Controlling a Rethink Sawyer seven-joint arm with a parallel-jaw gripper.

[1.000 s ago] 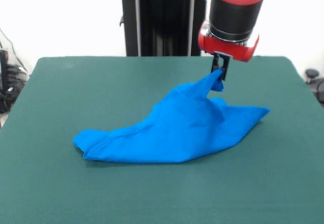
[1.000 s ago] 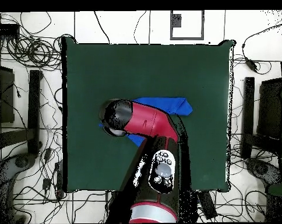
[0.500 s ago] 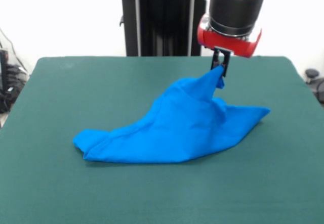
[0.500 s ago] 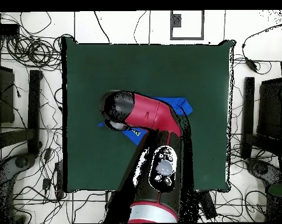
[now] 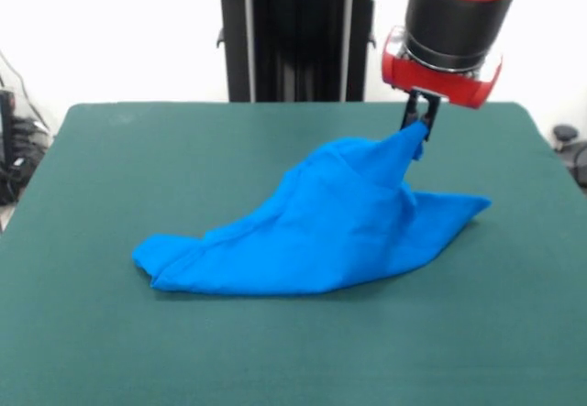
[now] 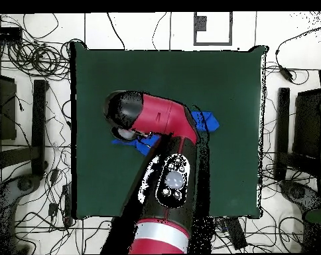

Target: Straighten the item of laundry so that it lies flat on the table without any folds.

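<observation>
The item of laundry [image 5: 321,232] is a bright blue shirt lying bunched on the dark green table [image 5: 110,159], its plain side showing. My gripper [image 5: 419,124] is shut on a pinch of the shirt's cloth and holds it up in a peak right of centre. From that peak the cloth slopes down to a folded end at the left and a pointed corner at the right. In the overhead view the arm covers most of the shirt [image 6: 206,121]; only its ends show, and the gripper itself is hidden under the arm.
Cables and dark stands [image 6: 38,119] lie around the table [image 6: 229,80] on the floor. The black pedestal [image 5: 293,39] stands behind the table's far edge.
My gripper has risen and moved to the right in the front view, drawing the pinched cloth with it into a taller, more stretched peak. The shirt's low ends have stayed in place.
</observation>
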